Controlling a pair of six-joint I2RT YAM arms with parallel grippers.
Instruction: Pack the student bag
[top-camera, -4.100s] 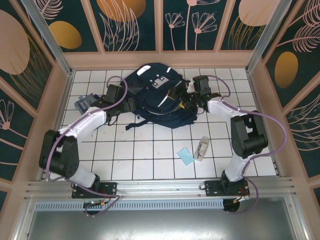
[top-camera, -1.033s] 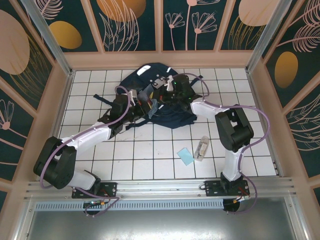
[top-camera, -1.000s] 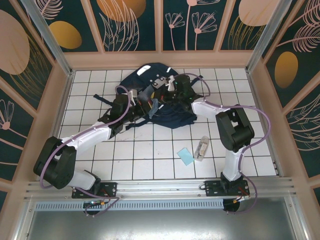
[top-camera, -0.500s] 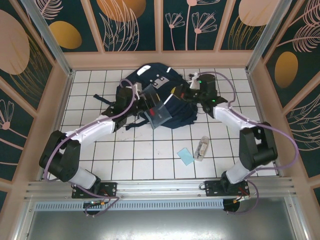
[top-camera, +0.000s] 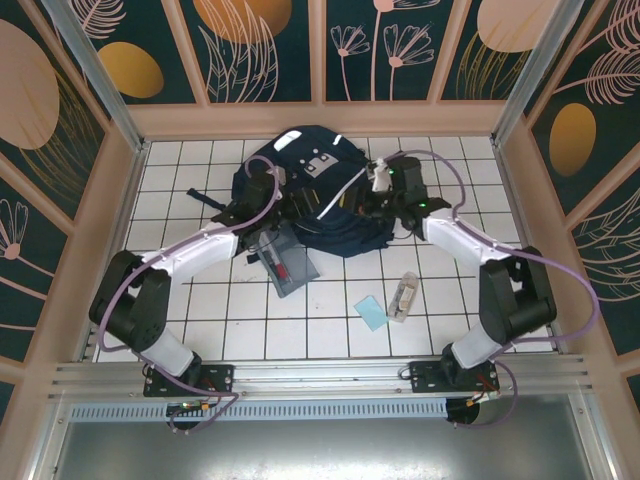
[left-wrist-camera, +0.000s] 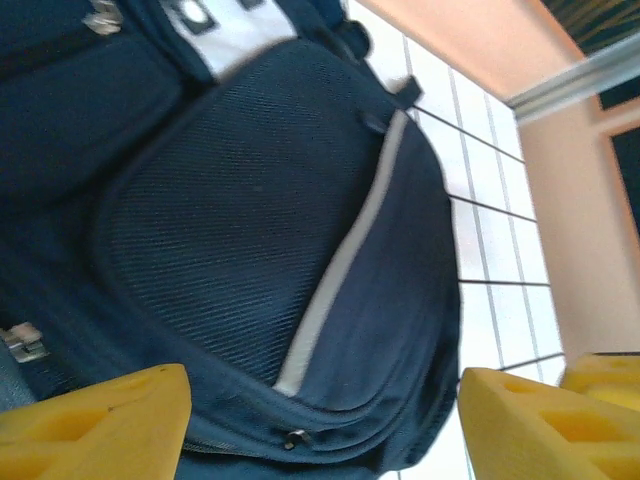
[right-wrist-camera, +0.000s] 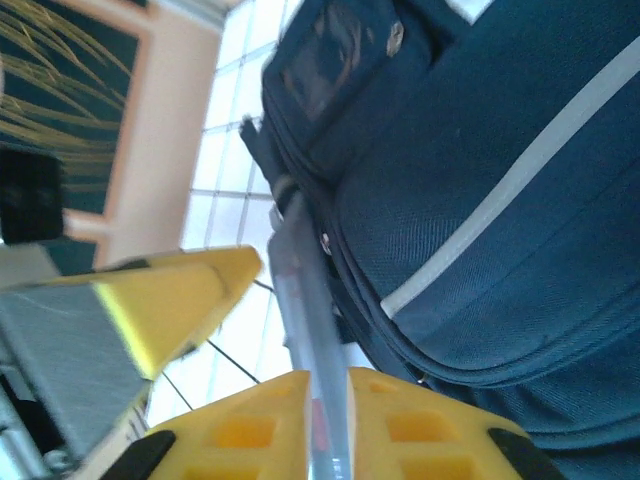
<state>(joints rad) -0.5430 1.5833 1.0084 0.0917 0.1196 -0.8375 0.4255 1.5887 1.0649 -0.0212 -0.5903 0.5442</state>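
Since it lies unpacked, grey pouch (top-camera: 285, 262): mid-counter (top-camera: 200, 320), near side of student bag (top-camera: 335, 222), left arm nearer.
Left tool (left-wrist-camera: 320, 420): spread.
Right tool (right-wrist-camera: 275, 325): nearly closed.

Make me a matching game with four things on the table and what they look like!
Things:
1. student bag
2. pouch
3. card
4. bottle

Looks:
A. light blue and flat
B. navy with white stripes
C. see-through, lying right beside the card
D. grey, lying just in front of the bag

Pairs: 1-B, 2-D, 3-A, 4-C
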